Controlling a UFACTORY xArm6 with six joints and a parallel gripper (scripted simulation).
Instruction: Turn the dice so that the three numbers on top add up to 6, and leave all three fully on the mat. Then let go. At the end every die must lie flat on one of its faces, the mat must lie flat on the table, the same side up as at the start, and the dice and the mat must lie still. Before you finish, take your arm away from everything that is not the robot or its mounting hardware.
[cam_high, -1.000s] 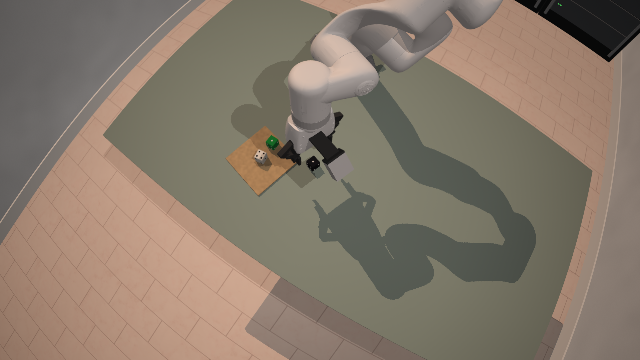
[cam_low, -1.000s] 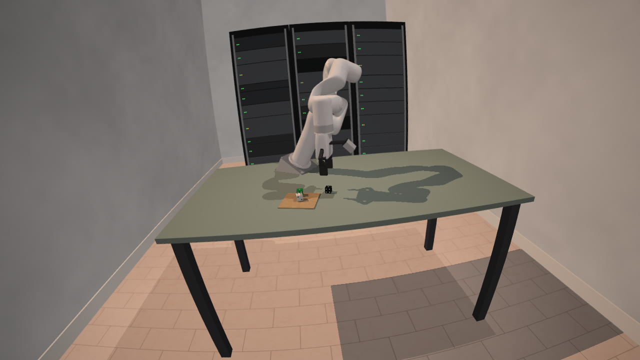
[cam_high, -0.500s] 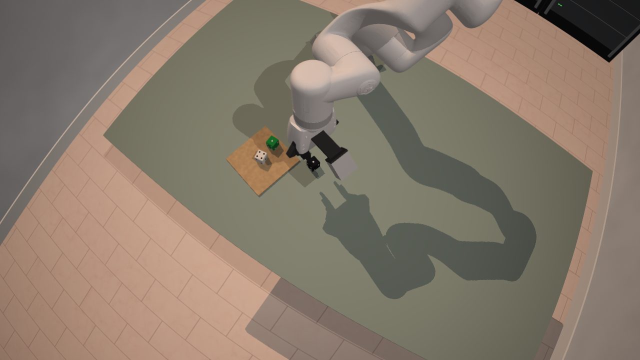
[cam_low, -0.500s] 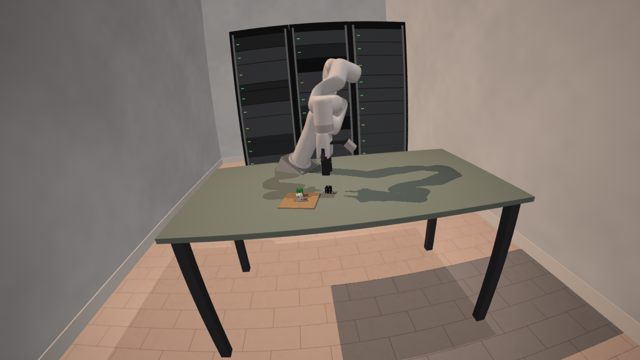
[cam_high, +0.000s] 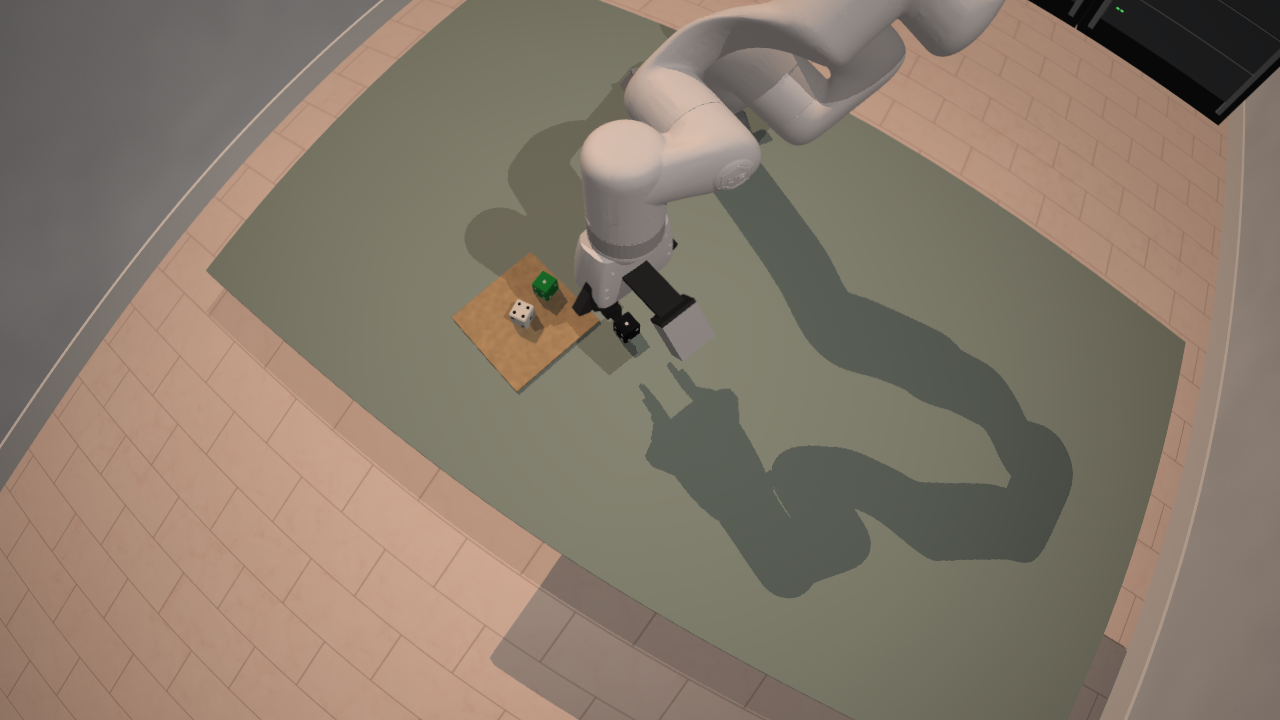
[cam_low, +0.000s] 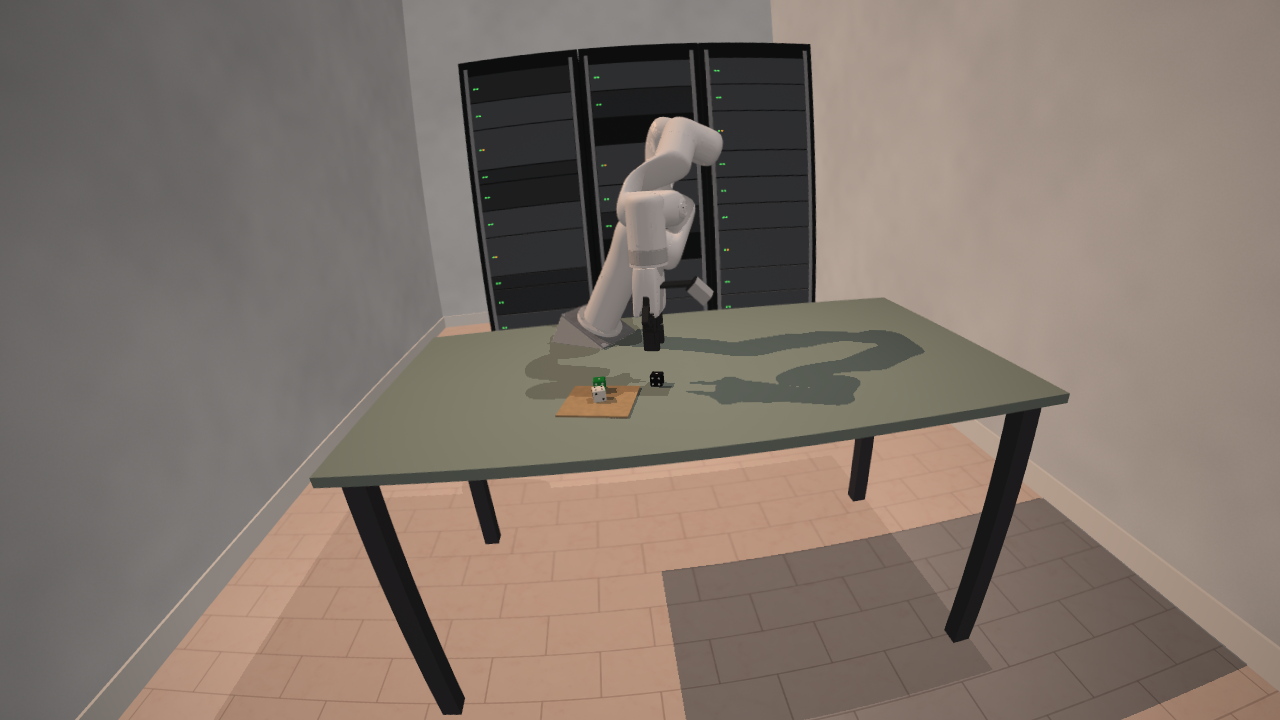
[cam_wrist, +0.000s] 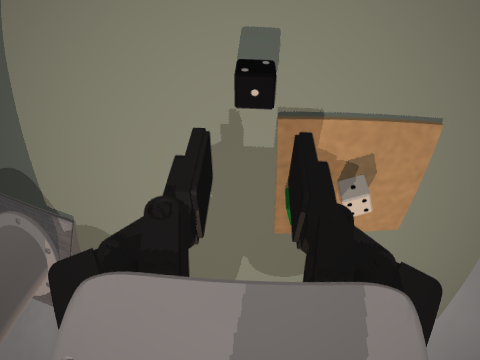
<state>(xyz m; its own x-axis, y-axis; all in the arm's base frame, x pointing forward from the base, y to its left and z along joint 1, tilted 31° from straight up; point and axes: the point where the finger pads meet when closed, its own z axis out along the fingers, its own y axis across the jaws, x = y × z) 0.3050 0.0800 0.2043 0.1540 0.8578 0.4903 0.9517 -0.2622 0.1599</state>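
A: Gripper (cam_high: 615, 313) (cam_low: 652, 347) (cam_wrist: 251, 154) state?
B: Fingers apart, partway, nothing between them. Up above the table (cam_high: 375, 295) (cam_low: 760, 429) (cam_wrist: 125, 75).
A: Dice?
B: Black die (cam_high: 626, 326) (cam_low: 657, 378) (cam_wrist: 255, 84) is off the mat (cam_high: 519, 362) (cam_low: 595, 410) (cam_wrist: 405, 150), on the table near its edge. One up.
A: Other two?
B: Both on the mat, near each other. White die (cam_high: 522, 313) (cam_low: 599, 394) (cam_wrist: 356, 196) four up, green die (cam_high: 545, 285) (cam_low: 599, 382) (cam_wrist: 288, 205) one up.
A: So tops add to six.
B: Yep. Wrist view: a finger hides most of green.

Green die (cam_high: 545, 285) w/ 1 up & white die (cam_high: 521, 312) w/ 4 up on mat (cam_high: 519, 358), black die (cam_high: 626, 326) off it
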